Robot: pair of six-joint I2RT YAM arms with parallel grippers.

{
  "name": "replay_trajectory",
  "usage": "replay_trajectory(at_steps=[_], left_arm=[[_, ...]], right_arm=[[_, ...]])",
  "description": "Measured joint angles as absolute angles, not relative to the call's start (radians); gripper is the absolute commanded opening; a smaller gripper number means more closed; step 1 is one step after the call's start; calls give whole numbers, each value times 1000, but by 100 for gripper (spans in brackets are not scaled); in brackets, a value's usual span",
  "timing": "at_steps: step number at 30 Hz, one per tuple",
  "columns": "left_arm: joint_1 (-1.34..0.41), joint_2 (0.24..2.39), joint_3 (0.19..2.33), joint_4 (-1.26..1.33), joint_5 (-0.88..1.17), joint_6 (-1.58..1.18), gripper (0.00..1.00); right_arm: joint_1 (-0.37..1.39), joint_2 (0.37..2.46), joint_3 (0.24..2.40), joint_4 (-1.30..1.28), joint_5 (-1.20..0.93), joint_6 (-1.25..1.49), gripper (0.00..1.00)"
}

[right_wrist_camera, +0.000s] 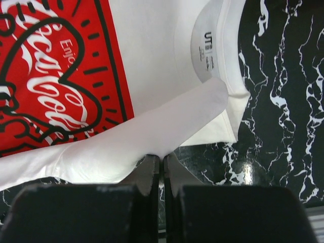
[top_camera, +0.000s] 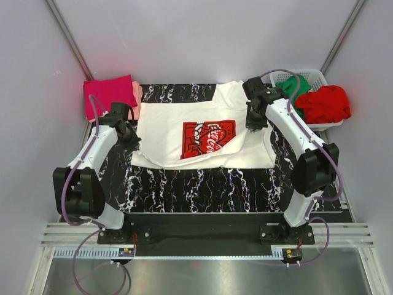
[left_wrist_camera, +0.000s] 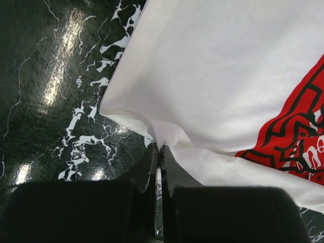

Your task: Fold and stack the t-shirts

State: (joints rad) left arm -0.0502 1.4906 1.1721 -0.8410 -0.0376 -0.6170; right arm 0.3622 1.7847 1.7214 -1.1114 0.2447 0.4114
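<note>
White t-shirt [top_camera: 178,117] with a red square print [top_camera: 207,139] lies spread on the black marbled table [top_camera: 202,184] seen from above; the left wrist view shows the left gripper [left_wrist_camera: 159,152] clamped on its edge, the right wrist view the right gripper [right_wrist_camera: 162,161] pinching a fold near the collar [right_wrist_camera: 218,61].

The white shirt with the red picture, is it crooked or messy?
Yes, messy. The white t-shirt lies nearly straight on the table, its red print hardly tilted. The left end effector and right end effector pinch its edges, bunching the cloth.
</note>
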Motion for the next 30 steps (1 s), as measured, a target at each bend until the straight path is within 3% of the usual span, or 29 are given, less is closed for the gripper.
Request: replay_trajectory(at_steps=[30], left_arm=[[-10,1864,1452,-880,-93,-564,0]], right_arm=[[270,2137,2066,-1198,281,397,0]])
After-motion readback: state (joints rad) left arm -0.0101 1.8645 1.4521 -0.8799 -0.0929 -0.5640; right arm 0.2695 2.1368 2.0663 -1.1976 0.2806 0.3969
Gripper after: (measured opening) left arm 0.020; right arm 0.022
